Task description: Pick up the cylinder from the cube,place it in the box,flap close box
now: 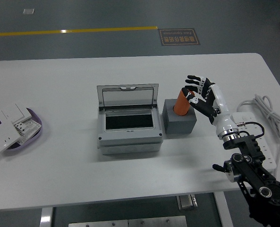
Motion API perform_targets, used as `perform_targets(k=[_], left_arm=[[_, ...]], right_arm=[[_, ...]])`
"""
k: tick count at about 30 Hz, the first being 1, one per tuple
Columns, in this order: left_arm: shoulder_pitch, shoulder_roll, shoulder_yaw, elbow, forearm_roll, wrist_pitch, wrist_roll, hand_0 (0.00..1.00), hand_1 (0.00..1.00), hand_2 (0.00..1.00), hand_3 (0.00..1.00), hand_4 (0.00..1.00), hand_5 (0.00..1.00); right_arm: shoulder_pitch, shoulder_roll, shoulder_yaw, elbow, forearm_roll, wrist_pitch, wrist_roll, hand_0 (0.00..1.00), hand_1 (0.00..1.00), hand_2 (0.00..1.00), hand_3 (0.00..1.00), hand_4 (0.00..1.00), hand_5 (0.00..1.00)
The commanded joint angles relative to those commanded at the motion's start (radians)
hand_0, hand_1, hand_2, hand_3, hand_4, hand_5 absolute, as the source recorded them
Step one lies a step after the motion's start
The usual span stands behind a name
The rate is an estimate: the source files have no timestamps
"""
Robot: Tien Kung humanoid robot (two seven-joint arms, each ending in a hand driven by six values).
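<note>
Right hand (199, 96) fingers (195, 78) around cylinder (182, 101) on cube (179, 123); box (128, 119) beside, lid up.

Switch-filled bowl (36, 135), power strip (258, 130)

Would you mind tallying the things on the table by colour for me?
Orange: 1, the cylinder
Grey: 2, the cube and the box
Purple: 1, the dish
White: 2, the switch parts and the power strip
Total: 6
</note>
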Motion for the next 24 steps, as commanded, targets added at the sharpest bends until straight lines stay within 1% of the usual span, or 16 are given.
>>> perform_targets(k=[7, 10, 15, 21, 24], left_arm=[[0.002, 0.000, 0.003, 0.000, -0.002, 0.000, -0.001, 0.637, 0.663, 0.575, 0.645, 0.724, 0.289], [0.002, 0.001, 0.003, 0.000, -0.002, 0.000, -0.001, 0.637, 0.663, 0.575, 0.645, 0.724, 0.289], [0.001, 0.001, 0.004, 0.000, 0.001, 0.000, 0.000, 0.637, 0.664, 0.575, 0.644, 0.724, 0.288], [-0.002, 0.002, 0.011, 0.000, 0.000, 0.000, 0.000, 0.637, 0.664, 0.575, 0.643, 0.723, 0.288], [-0.003, 0.003, 0.012, 0.000, 0.001, -0.001, 0.000, 0.638, 0.664, 0.575, 0.644, 0.725, 0.285]], right_arm=[[-0.007, -0.005, 0.011, 0.030, -0.013, -0.003, -0.004, 0.732, 0.652, 0.686, 0.692, 0.805, 0.246], [-0.003, -0.006, 0.009, 0.029, -0.014, -0.003, -0.006, 0.732, 0.652, 0.686, 0.692, 0.805, 0.246], [0.021, 0.000, -0.013, -0.020, -0.012, 0.001, -0.008, 0.731, 0.652, 0.685, 0.691, 0.806, 0.243], [0.068, 0.019, -0.020, -0.109, -0.043, 0.014, -0.020, 0.731, 0.650, 0.683, 0.692, 0.806, 0.244], [0.080, 0.025, -0.020, -0.132, -0.053, 0.018, -0.023, 0.731, 0.658, 0.689, 0.694, 0.804, 0.243]])
